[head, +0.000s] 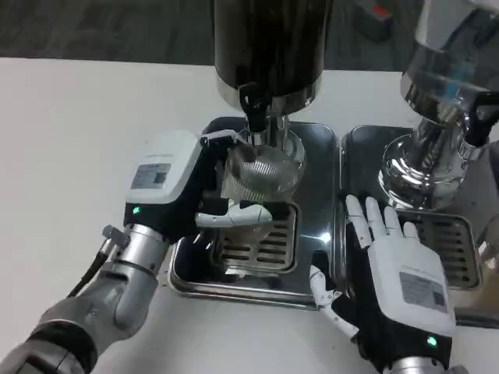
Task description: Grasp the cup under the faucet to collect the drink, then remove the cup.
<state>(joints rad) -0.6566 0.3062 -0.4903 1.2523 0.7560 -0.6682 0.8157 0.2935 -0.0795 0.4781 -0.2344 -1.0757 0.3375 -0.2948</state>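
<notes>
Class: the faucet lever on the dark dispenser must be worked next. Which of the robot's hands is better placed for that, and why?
Probably the right hand: it is open and free beside the drip tray. The left hand holds the cup under the faucet and should keep it there.

My one camera sits on the robot's head, looking steeply down and forward at the white table (93,117), close in (no second view to compare).

Cup (259,178) under faucet (253,105), over tray (312,257)
</notes>
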